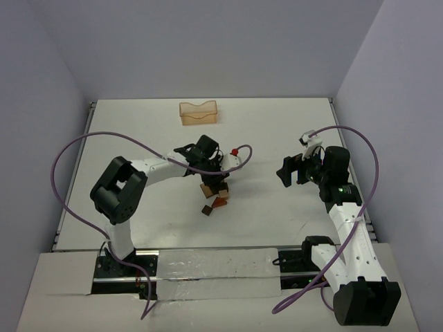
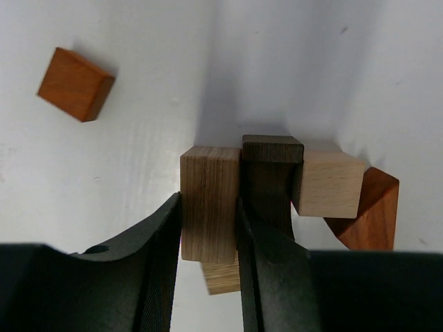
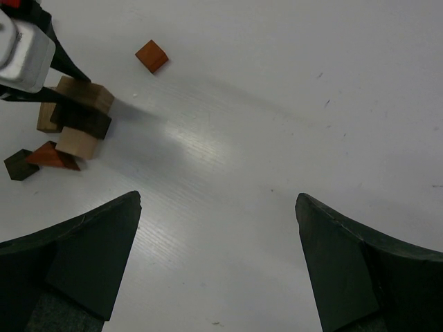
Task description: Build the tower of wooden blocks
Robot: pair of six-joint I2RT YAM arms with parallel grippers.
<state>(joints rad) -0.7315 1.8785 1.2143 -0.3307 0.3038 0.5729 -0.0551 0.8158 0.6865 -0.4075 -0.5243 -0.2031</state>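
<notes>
Grip on one block at the cluster, three views. We see the left gripper point(image 2: 210, 207) closed on a tan block point(image 2: 210, 176), one finger flat against each long side, so that the far end stands free beyond the fingertips. Close against its side is a dark brown block point(image 2: 272, 173). Beyond that sit a pale block point(image 2: 329, 185) and a reddish wedge point(image 2: 372, 211), the four forming a tight row. A second tan block point(image 2: 223, 279) shows beneath the held one, between the fingers; we cannot tell whether the held block rests on it or hangs just clear.

From above, the cluster point(image 1: 213, 195) lies near the middle of the table point(image 1: 138, 124), under the left gripper, with a small dark cube point(image 1: 207, 209) just beside it toward the arm bases. A reddish-brown cube point(image 2: 75, 83) lies apart from the row. The orange tray point(image 1: 199, 112) stands well apart at the far edge.

The right gripper point(image 3: 218, 204) hangs with jaws wide and nothing between them, well to the side; we judge that this leaves the left arm room to work. We judge the tower barely begun: the blocks are gathered side by side, and the narrow pinch suits placing this piece without nudging its neighbour.
</notes>
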